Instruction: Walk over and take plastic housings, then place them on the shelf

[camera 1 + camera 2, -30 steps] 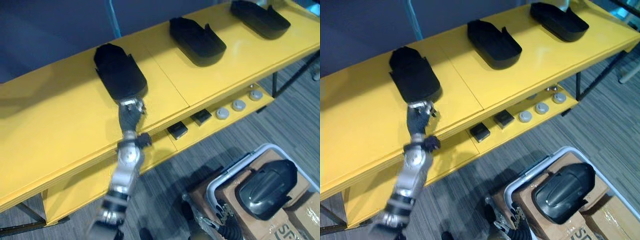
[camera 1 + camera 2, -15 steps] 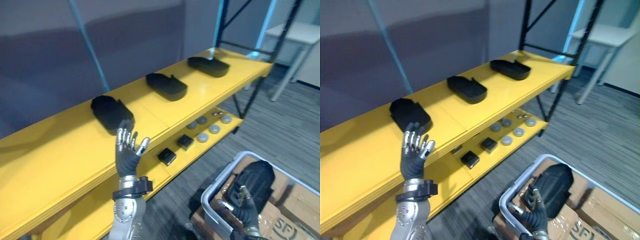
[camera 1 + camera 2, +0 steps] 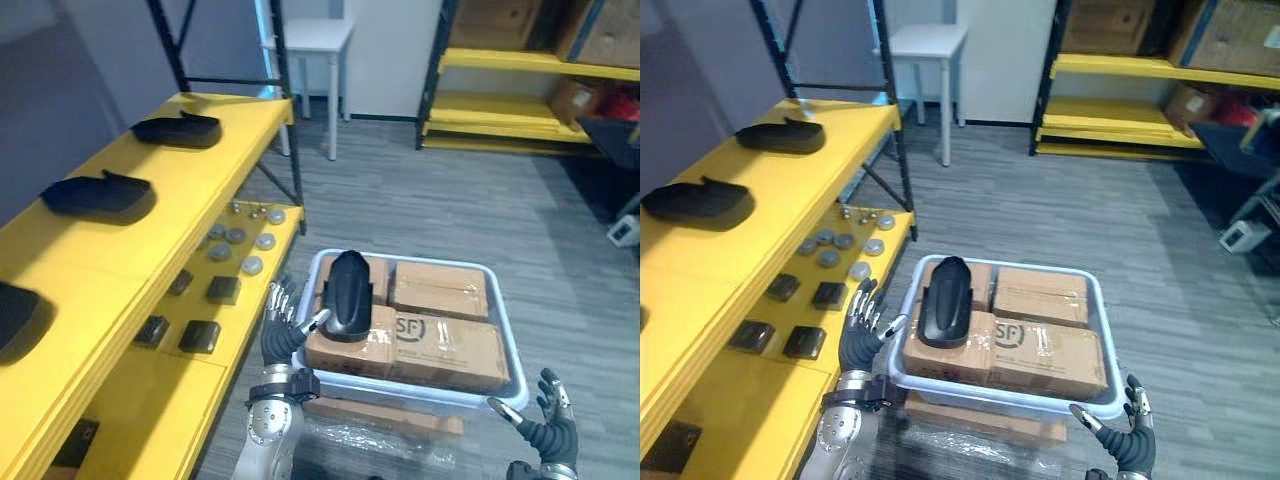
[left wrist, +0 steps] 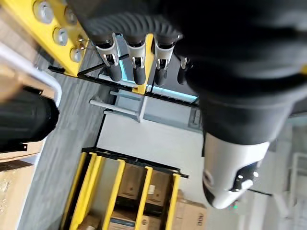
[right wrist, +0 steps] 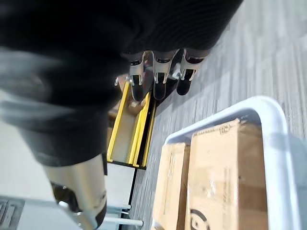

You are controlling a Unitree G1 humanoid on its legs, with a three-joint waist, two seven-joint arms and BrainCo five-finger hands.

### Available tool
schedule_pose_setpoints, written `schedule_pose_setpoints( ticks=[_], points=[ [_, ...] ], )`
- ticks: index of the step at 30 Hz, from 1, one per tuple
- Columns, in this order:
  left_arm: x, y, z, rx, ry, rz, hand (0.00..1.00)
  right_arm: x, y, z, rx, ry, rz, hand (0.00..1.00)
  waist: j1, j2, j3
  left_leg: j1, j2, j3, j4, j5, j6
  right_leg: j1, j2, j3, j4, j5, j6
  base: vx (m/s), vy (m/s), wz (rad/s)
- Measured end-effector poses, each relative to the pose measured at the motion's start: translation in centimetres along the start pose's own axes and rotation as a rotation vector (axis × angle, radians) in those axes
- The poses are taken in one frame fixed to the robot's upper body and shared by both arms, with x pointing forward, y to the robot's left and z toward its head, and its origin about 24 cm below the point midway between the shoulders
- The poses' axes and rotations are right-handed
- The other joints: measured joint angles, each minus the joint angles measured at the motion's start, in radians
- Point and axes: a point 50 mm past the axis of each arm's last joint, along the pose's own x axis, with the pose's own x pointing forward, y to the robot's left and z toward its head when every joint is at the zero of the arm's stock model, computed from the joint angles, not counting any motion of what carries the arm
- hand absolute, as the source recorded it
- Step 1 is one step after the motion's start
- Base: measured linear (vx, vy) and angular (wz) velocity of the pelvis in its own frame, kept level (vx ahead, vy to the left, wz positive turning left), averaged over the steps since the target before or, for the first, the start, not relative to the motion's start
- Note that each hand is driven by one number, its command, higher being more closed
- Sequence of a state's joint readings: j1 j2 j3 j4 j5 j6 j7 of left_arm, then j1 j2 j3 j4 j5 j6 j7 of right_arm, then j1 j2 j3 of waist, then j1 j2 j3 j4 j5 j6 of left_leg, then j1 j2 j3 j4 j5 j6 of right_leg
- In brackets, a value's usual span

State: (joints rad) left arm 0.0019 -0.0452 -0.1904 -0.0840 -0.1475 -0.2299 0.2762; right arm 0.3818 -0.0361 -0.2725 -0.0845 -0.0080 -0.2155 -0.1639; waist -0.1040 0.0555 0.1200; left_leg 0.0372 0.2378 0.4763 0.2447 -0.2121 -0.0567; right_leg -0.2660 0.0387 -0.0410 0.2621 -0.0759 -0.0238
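1. Left eye view: one black housing (image 3: pixel 349 290) lies on top of the boxes (image 3: pixel 440 295) in the white bin (image 3: pixel 509 335) in front of me.
2. My left hand (image 3: pixel 283 335) is open, with its fingers spread. It is just beside the bin's left rim, close to the housing, and holds nothing.
3. My right hand (image 3: pixel 548 432) is open too, low by the bin's near right corner.
4. I think this is the taking step. Next I should reach over the rim and wrap my fingers round the housing.
5. A yellow shelf (image 3: pixel 90 250) on my left already has more housings (image 3: pixel 95 195) on it.
6. The floor (image 3: pixel 420 190) is grey carpet, with a white table (image 3: pixel 315 35) far off.
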Motion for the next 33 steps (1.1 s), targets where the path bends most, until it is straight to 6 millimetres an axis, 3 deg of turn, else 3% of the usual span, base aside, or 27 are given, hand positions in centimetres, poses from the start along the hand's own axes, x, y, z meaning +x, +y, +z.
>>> schedule_pose_setpoints(
  ticks=[5,6,7,9,11,12,15,19,23,24,26,28,33],
  points=[
    [0.3,2.0,-1.0,0.056,0.033,0.082,0.0,1.6,1.5,-0.5,0.005,0.009,0.028,0.0,0.01,0.019,0.015,-0.065,0.043,-0.109,0.2,0.039,0.002,0.105,0.002,-0.03,-0.088,0.021,-0.013,0.12,-0.114,0.19],
    [0.3,2.6,-1.1,0.073,0.037,0.106,0.0,2.2,2.0,-0.5,-0.005,0.007,0.05,0.0,0.017,0.011,0.031,-0.115,0.038,-0.189,0.303,0.049,-0.004,0.135,-0.018,-0.033,-0.103,0.023,-0.016,0.02,0.006,0.28],
    [0.2,2.9,-1.3,0.08,0.044,0.131,0.0,2.7,2.5,-0.5,-0.01,0.004,0.06,0.0,0.037,0.01,0.034,-0.168,0.009,-0.285,0.349,0.015,-0.05,0.142,-0.039,-0.038,-0.11,0.024,-0.016,-0.01,0.033,0.28],
    [0.0,3.6,-1.7,0.095,0.063,0.164,0.0,4.0,3.0,-0.2,-0.011,-0.01,0.056,0.0,0.042,0.013,0.042,-0.218,-0.005,-0.353,0.316,0.002,-0.069,0.159,-0.063,-0.061,-0.124,0.027,-0.011,-0.03,0.074,0.32],
    [-1.0,4.5,-2.4,0.151,0.102,0.184,0.0,5.5,3.5,0.5,-0.016,-0.038,0.049,0.0,0.052,0.023,0.046,-0.226,-0.005,-0.365,0.172,0.057,-0.016,0.162,-0.072,-0.074,-0.142,0.038,0.005,-0.03,0.118,0.14],
    [-2.0,5.0,-3.2,0.181,0.145,0.186,0.0,6.7,3.4,1.5,-0.029,-0.079,0.033,0.0,0.054,0.049,0.053,-0.234,-0.001,-0.372,0.081,0.147,-0.011,0.161,-0.065,-0.082,-0.16,0.048,0.021,-0.02,0.158,0.05],
    [-4.4,6.0,-5.6,0.26,0.29,0.144,0.0,9.7,3.9,4.4,-0.007,-0.157,-0.033,0.0,0.062,0.058,0.069,-0.227,-0.049,-0.369,-0.083,0.148,-0.054,0.11,-0.11,-0.095,-0.198,0.085,0.076,-0.01,0.267,0.23],
    [-6.1,7.2,-8.3,0.307,0.461,0.045,0.0,13.8,6.0,8.6,0.025,-0.222,-0.078,0.0,0.092,0.041,0.13,-0.269,-0.134,-0.362,-0.106,0.177,-0.026,0.088,-0.188,-0.096,-0.256,0.143,0.125,-0.07,0.259,0.2],
    [-5.5,9.3,-9.9,0.335,0.556,0.045,0.0,17.9,8.3,16.3,0.036,-0.341,-0.086,0.0,0.133,0.042,0.222,-0.348,-0.154,-0.358,-0.028,0.166,-0.003,0.054,-0.209,-0.085,-0.274,0.189,0.137,-0.08,0.154,0.03],
    [-5.2,9.6,-10.4,0.349,0.577,0.046,0.0,18.6,8.4,18.7,0.048,-0.386,-0.101,0.0,0.134,0.046,0.256,-0.362,-0.153,-0.36,-0.011,0.165,-0.002,0.048,-0.208,-0.083,-0.274,0.202,0.137,-0.08,0.061,-0.01],
    [-5.1,9.9,-11.0,0.362,0.607,0.051,0.0,19.3,8.1,21.4,0.033,-0.43,-0.134,0.0,0.139,0.046,0.281,-0.397,-0.151,-0.36,0.016,0.157,0.007,0.024,-0.208,-0.079,-0.272,0.209,0.138,-0.1,0.064,-0.06],
    [-5.1,10.3,-11.7,0.379,0.649,0.059,0.0,19.8,7.6,23.0,-0.042,-0.465,-0.178,0.0,0.146,0.048,0.297,-0.439,-0.145,-0.36,0.051,0.144,0.012,-0.005,-0.204,-0.074,-0.272,0.223,0.138,-0.09,0.065,-0.1],
    [-5.8,11.0,-13.1,0.402,0.734,0.103,0.0,21.1,7.0,23.0,-0.114,-0.374,-0.243,0.0,0.156,0.062,0.321,-0.512,-0.136,-0.362,0.117,0.122,0.018,-0.06,-0.197,-0.058,-0.255,0.232,0.138,-0.06,0.027,-0.07]
  ],
)
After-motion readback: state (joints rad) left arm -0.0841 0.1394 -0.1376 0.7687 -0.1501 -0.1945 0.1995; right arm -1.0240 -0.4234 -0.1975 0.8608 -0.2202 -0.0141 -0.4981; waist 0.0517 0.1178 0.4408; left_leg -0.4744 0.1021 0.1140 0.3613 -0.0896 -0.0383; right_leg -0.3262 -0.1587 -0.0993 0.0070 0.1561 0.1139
